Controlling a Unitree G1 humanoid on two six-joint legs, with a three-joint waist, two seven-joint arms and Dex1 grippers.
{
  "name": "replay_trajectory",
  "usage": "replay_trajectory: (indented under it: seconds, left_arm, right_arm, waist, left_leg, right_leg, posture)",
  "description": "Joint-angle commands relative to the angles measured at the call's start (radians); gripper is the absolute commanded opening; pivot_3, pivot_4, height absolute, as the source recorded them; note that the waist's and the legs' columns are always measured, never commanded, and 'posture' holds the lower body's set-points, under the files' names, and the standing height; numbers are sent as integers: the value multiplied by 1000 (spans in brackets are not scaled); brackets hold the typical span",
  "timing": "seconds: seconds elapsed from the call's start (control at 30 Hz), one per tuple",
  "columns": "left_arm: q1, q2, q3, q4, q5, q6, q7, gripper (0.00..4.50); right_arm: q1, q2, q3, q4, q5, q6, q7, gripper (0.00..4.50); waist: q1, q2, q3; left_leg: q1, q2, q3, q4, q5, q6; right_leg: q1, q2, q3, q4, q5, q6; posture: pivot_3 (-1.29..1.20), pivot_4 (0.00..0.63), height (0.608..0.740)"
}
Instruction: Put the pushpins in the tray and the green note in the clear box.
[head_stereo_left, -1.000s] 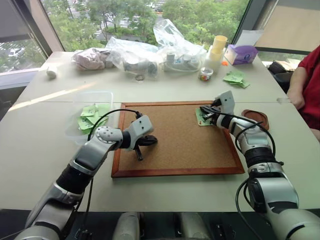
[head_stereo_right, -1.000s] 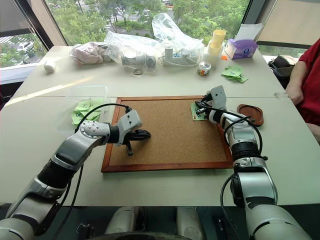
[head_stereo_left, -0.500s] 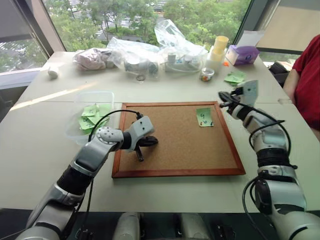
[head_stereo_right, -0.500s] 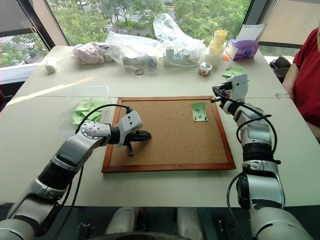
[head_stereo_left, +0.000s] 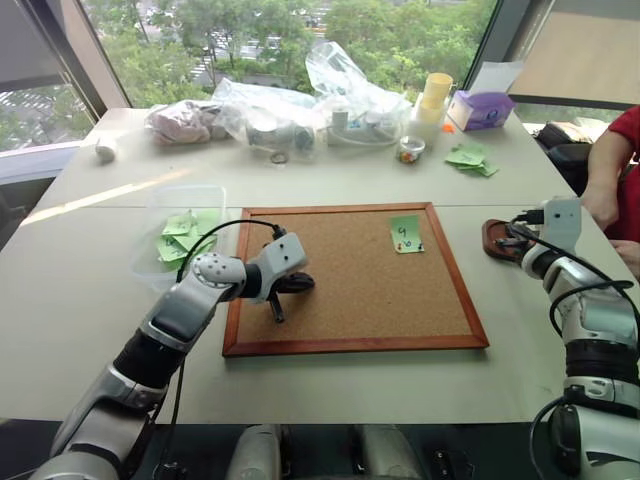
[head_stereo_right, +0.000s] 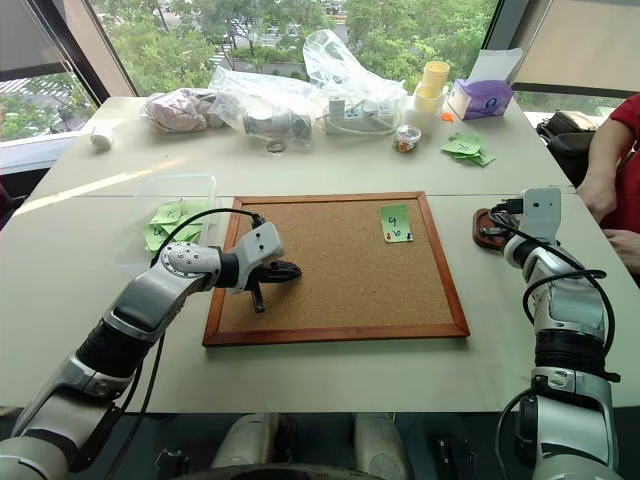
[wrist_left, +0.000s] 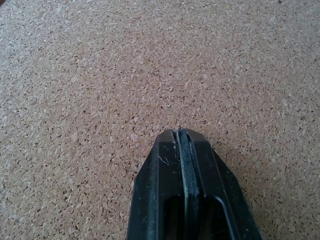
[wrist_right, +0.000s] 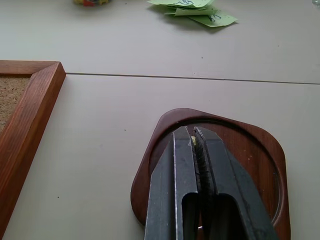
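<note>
The green note (head_stereo_left: 405, 233), marked with a black "9", lies on the cork board (head_stereo_left: 350, 300) near its far right corner. A tiny red dot (head_stereo_left: 411, 246) sits at the note's lower edge. My right gripper (head_stereo_left: 505, 240) hovers over the dark-brown tray (head_stereo_left: 492, 232), just right of the board. It is shut, and a yellow speck of a pushpin (wrist_right: 192, 141) shows between its fingertips above the tray (wrist_right: 250, 145). My left gripper (head_stereo_left: 283, 300) is shut and empty, with its tip (wrist_left: 180, 132) down on the cork at the board's left side. The clear box (head_stereo_left: 180, 195) stands left of the board.
Green paper slips lie inside the clear box, and more slips (head_stereo_left: 467, 157) lie at the back right. Clear plastic bags (head_stereo_left: 300, 105), yellow cups (head_stereo_left: 435, 95) and a purple tissue box (head_stereo_left: 482, 108) line the far edge. A person's arm (head_stereo_left: 605, 190) in a red sleeve rests right of the tray.
My right gripper has left the top of the green note and swung right, ending over the tray. The note has stayed on the board. The left arm has kept still.
</note>
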Motion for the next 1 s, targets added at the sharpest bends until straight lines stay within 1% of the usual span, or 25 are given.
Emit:
replay_trajectory:
  seconds: [0.03, 0.07, 0.1, 0.3, 0.53, 0.7, 0.77, 0.93, 0.97, 1.0]
  left_arm:
    - [27, -3, -57, 32, 14, 11, -30, 0]
    - [27, -4, -57, 33, 15, 10, -31, 0]
    - [28, -4, -57, 32, 15, 10, -32, 0]
    - [34, -7, -55, 27, 18, 13, -31, 0]
    - [43, -10, -52, 21, 18, 18, -28, 0]
    - [45, -15, -53, 21, 26, 16, -27, 0]
    - [46, -16, -52, 21, 28, 16, -27, 0]
    - [48, -17, -51, 20, 30, 15, -28, 0]
    - [48, -17, -51, 19, 30, 15, -28, 0]
    - [49, -17, -51, 19, 30, 15, -28, 0]
  right_arm:
    - [-21, -24, -28, 21, -2, -29, -15, 598]
    - [-23, -26, -28, 30, -2, -31, -16, 881]
    - [-25, -29, -30, 41, 0, -35, -15, 1299]
    - [-33, -36, -35, 74, 4, -54, -18, 4444]
    - [-45, -28, -61, 72, 32, -46, -18, 4485]
    - [-99, 2, -186, 85, 183, 87, -35, 4485]
    - [-105, 2, -209, 84, 212, 123, -45, 4485]
    - [-80, -12, -183, 49, 199, 111, -21, 4485]
    - [-63, -16, -161, 18, 190, 98, 4, 4485]
    - [-26, -21, -117, -55, 187, 85, 67, 4485]
  waist:
    - [0, 0, 0]
    - [0, 0, 0]
    - [0, 0, 0]
    - [0, 0, 0]
    - [0, 0, 0]
    - [1, 0, 0]
    - [2, 0, 0]
    - [2, 0, 0]
    - [2, 0, 0]
    - [2, 1, 0]
  left_leg:
    - [0, 0, 0, 0, 0, 0]
    - [0, 0, 0, 0, 0, 0]
    - [0, 0, 0, 0, 0, 0]
    - [0, 0, 0, 0, 0, 0]
    - [0, 0, 0, 0, 0, 0]
    - [0, 0, 0, 0, 0, 0]
    - [0, 0, -1, 0, 0, 0]
    - [0, 0, -1, 0, 0, 0]
    - [0, 0, -1, 0, 0, 0]
    - [0, 0, -1, 0, 0, 1]
  right_leg:
    - [0, 0, 0, 0, 0, 0]
    - [0, 0, 0, 0, 0, 0]
    - [0, 0, 0, 0, 0, 0]
    - [0, 0, 0, 0, 0, 0]
    - [0, 0, 0, 0, 0, 0]
    - [0, 0, 0, 0, 0, 0]
    - [1, 0, 0, 0, 0, 0]
    - [1, 0, 0, -1, 0, 0]
    - [1, 0, 0, -1, 0, 0]
    - [1, 0, 0, -1, 0, 0]
  posture:
    - [0, 150, 738]
    - [0, 150, 738]
    - [0, 150, 738]
    - [0, 150, 738]
    - [0, 150, 738]
    - [0, 150, 738]
    - [0, 150, 738]
    - [0, 150, 738]
    - [0, 150, 738]
    - [0, 150, 738]
